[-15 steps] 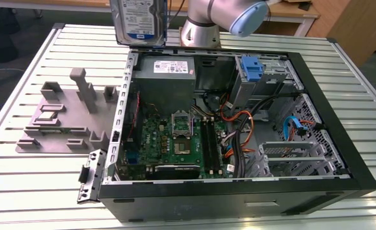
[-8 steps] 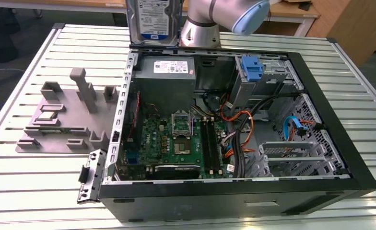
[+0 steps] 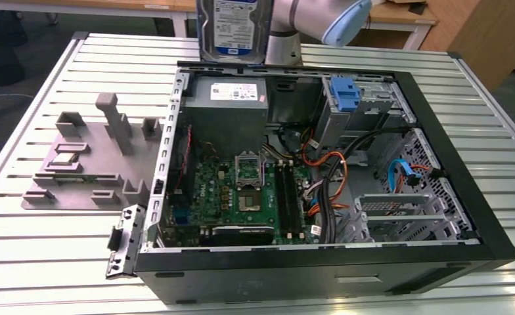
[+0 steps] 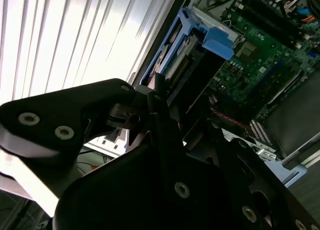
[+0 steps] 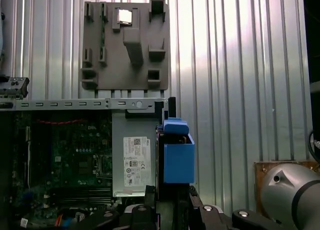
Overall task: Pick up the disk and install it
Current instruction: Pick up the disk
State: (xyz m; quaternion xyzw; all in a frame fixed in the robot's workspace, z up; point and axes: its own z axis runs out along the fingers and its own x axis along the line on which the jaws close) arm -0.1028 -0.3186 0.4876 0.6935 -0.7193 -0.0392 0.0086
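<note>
Robotics lab/workshop: slotted alu bench [image 3: 39, 262], opened PC case [image 3: 310, 282], grey jig [image 3: 117, 131], desks [image 3: 406, 16] behind.

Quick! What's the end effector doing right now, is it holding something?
The end effector is closed, holding the disk by its blue carrier.

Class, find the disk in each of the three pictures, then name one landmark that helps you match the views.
Exterior view: the disk stands upright, label showing, above the far edge of the open computer case.
First wrist view: the disk is edge-on in its blue frame, beside the grey box with the white label.
Second wrist view: the disk is edge-on, between the slatted table and the green circuit board.
Shared landmark: the green circuit board.
</note>
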